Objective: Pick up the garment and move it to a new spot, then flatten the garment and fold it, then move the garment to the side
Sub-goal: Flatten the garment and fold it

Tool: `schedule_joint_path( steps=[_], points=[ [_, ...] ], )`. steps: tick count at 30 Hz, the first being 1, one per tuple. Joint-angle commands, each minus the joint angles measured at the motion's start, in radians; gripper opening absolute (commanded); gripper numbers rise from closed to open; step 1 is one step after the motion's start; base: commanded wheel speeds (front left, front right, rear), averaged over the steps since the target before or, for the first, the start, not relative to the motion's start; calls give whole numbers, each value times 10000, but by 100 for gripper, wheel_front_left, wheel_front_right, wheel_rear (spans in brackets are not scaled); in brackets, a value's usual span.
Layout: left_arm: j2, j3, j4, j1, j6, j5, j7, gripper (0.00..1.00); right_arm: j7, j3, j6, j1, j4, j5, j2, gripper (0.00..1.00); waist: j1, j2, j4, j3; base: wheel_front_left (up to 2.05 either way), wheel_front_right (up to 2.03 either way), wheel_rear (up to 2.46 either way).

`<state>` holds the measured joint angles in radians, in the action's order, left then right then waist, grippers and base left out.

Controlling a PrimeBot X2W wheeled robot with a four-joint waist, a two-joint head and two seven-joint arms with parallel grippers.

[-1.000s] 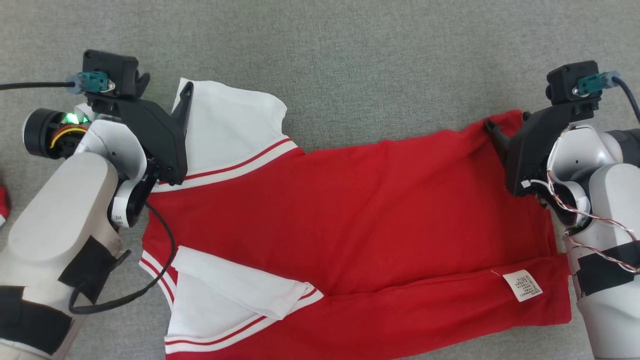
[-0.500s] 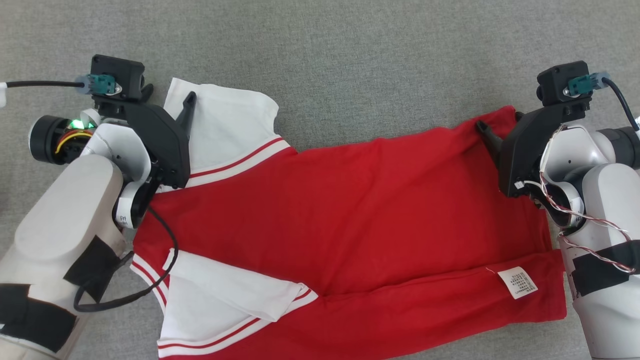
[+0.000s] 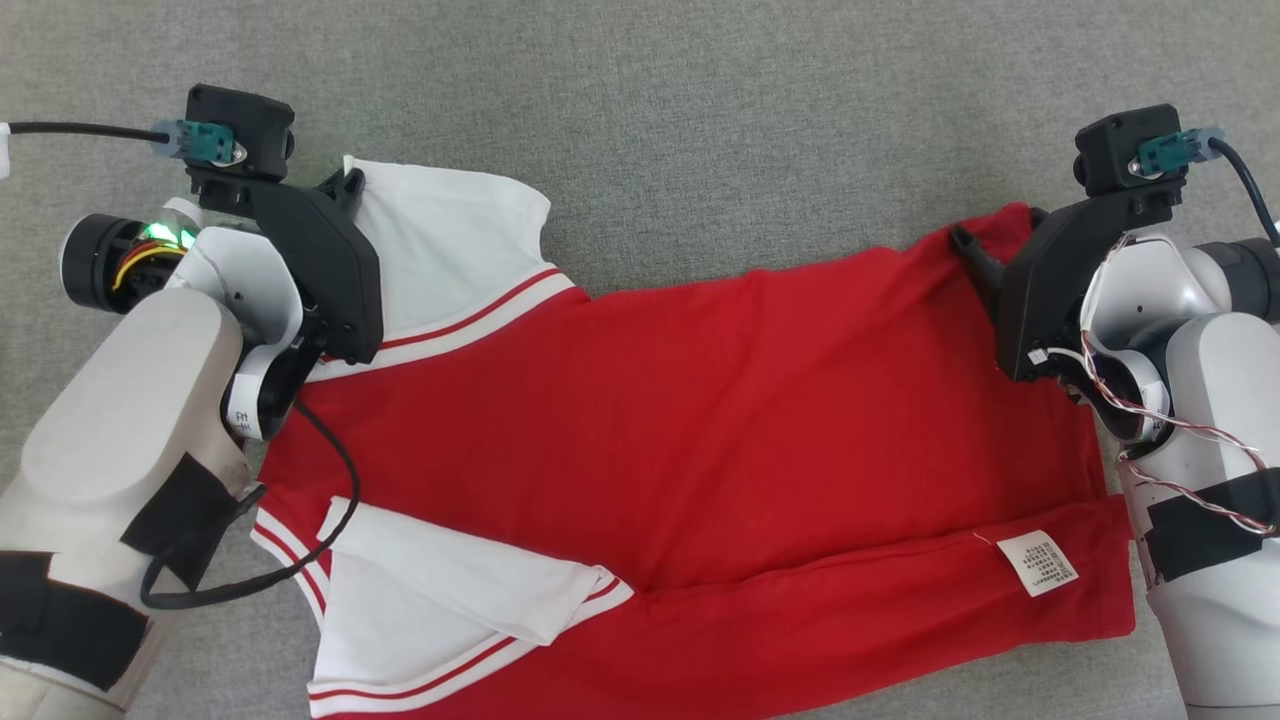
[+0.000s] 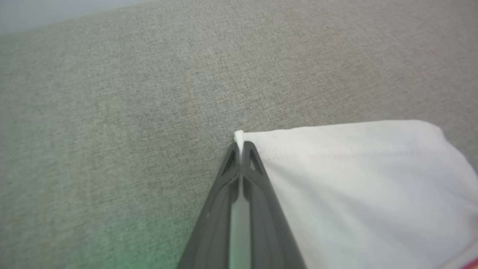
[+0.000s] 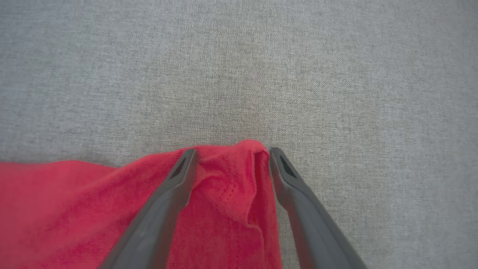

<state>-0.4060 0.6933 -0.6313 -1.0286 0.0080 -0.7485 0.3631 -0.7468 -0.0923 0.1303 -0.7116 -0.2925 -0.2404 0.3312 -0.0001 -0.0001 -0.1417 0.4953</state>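
You have the garment (image 3: 680,420) spread flat on the grey fabric surface (image 3: 700,120), red body across the middle, white sleeves toward your left arm and the hem toward your right. None of the surface's edges or corners show near it. Your left gripper (image 4: 241,147) is clenched on the far corner of the upper white sleeve (image 3: 450,240): the fingers are pressed together with a sliver of white cloth between them and a tip poking past them. Your right gripper (image 5: 231,151) is released, its jaws spread wide on either side of the far red hem corner, which bunches up between the fingers unpinched. The other sleeve (image 3: 450,580) lies folded over the near side, and a white care label (image 3: 1042,562) shows near the hem.
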Motion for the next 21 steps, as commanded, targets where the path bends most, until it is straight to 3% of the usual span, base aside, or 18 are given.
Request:
schedule_joint_path(
  steps=[1, 21],
  points=[
    [94, 206, -186, 332, -71, -63, 216, 0, -8, -97, 3, 30, -82, -57, -80, 100, 1, 1, -15, 19, 0, 0, 0],
    [-413, -98, 451, 399, 117, -248, -177, 0, -620, -26, 3, 441, 190, 59, 209, 100, 1, 1, 37, 65, 0, 0, 0]
  ],
)
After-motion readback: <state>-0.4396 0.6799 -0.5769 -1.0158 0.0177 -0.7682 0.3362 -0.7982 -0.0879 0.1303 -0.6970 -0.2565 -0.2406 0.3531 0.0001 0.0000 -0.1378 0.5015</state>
